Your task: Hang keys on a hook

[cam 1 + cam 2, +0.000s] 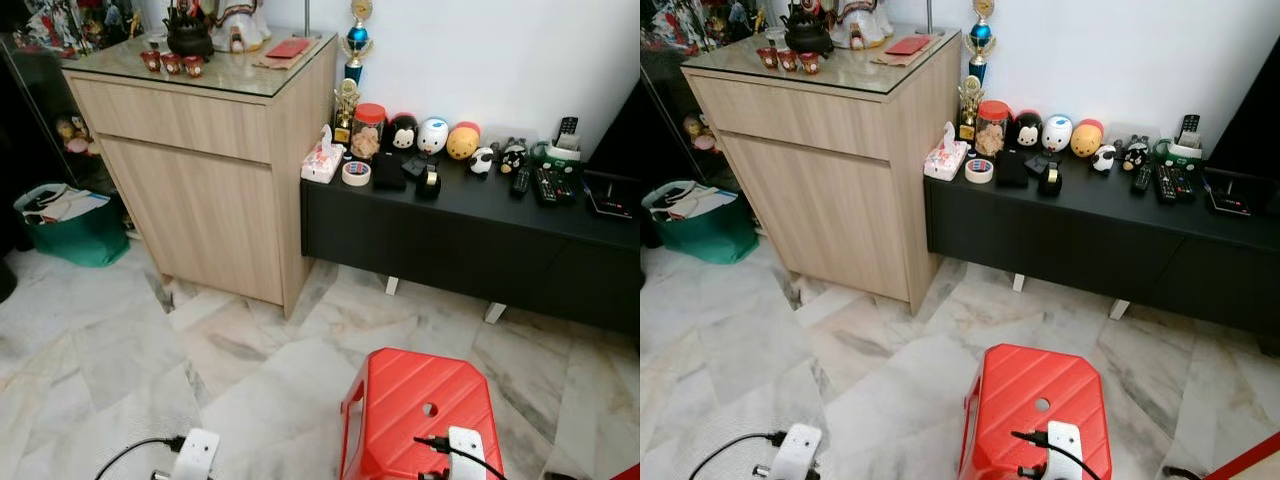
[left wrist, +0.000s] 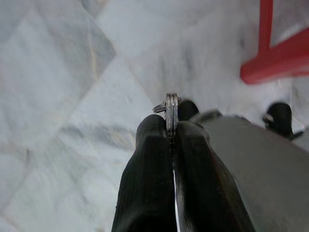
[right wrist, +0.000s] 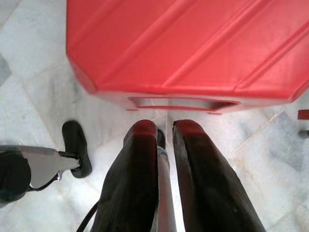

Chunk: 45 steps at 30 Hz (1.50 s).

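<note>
The left gripper [image 2: 170, 129] has its 2 black fingers pressed together on a metal key ring [image 2: 170, 112], which sticks up edge-on from betw. the tips, above the grey-white marble floor [image 2: 58, 87]; no hook is visible near it. The right gripper [image 3: 164, 129] hangs over the edge of a red plastic stool [image 3: 193, 43], fingers slightly apart w/ nothing betw. them.

Containers: a green bag [image 1: 75, 230] left of the light wood cabinet [image 1: 200, 150] holds papers or similar; contents not clear. A clear jar w/ red lid [image 1: 368, 130] stands on the low black TV console [image 1: 470, 225], filled w/ sth pale, too small to tell. A tissue box [image 1: 322, 160] w/ a tissue poking up sits at the console's left end, next to a tape roll [image 1: 356, 173].

Head views give the room: cabinet, console, cartoon figurines, remotes [image 1: 545, 183], trophy [image 1: 356, 40], stool. The left wrist view alone gives the key ring grip.
</note>
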Available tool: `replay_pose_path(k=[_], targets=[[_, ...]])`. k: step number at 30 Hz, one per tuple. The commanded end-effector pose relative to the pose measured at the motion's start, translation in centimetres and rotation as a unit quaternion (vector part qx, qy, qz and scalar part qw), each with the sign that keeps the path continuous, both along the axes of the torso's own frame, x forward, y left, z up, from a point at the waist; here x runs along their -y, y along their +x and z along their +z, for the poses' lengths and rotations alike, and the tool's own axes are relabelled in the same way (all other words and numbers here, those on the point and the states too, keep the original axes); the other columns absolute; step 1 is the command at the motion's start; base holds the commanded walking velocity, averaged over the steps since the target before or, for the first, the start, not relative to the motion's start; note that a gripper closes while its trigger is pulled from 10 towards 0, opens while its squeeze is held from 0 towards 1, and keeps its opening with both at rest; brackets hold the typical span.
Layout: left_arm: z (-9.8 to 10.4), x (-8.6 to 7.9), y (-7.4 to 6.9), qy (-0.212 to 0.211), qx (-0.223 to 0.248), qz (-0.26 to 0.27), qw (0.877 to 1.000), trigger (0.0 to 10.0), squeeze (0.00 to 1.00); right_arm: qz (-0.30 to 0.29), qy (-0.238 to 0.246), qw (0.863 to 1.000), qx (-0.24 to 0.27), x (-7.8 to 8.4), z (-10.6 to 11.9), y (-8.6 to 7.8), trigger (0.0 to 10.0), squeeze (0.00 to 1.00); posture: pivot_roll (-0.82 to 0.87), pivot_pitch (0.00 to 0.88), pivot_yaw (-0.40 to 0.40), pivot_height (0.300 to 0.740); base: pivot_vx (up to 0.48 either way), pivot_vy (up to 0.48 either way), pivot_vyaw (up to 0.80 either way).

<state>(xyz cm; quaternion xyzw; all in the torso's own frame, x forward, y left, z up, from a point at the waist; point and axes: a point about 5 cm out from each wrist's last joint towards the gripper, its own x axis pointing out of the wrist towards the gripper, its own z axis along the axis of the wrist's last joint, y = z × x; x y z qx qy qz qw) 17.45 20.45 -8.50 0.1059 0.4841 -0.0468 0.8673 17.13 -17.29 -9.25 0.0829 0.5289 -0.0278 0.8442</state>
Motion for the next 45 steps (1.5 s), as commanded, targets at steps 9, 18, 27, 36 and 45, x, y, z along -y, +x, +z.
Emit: replay_pose_path(k=[9,18,27,36,45], targets=[[-0.4,-0.5,-0.9,0.023,-0.011,-0.016,1.000,10.0,0.00,-0.001,-0.003,1.000,-0.005,0.2,-0.1,-0.3,10.0,0.00,-0.01,0.000,-0.030,0.740,0.000,-0.029,-0.53],[-0.5,-0.6,-1.4,0.027,-0.018,-0.017,0.999,10.0,0.00,-0.009,-0.002,1.000,-0.001,0.5,-0.1,-0.4,10.0,0.00,-0.01,0.000,-0.033,0.740,0.000,-0.266,-0.13],[-0.8,-0.8,-2.1,0.028,-0.028,-0.015,0.999,10.0,0.00,0.002,0.005,1.000,-0.011,0.5,-0.2,-0.6,10.0,0.00,-0.01,0.000,-0.034,0.740,0.000,-0.338,-0.15],[-0.8,-0.9,-2.3,0.027,-0.029,-0.011,0.999,10.0,0.00,-0.001,0.004,1.000,-0.015,0.8,-0.2,-0.5,10.0,0.00,-0.01,0.000,-0.040,0.740,0.000,-0.357,-0.70],[-0.9,-1.2,-2.6,0.028,-0.032,-0.006,0.999,10.0,0.00,0.001,0.004,1.000,-0.017,0.8,-0.1,-0.5,10.0,0.00,-0.01,0.000,-0.046,0.740,0.000,-0.358,-0.64]])
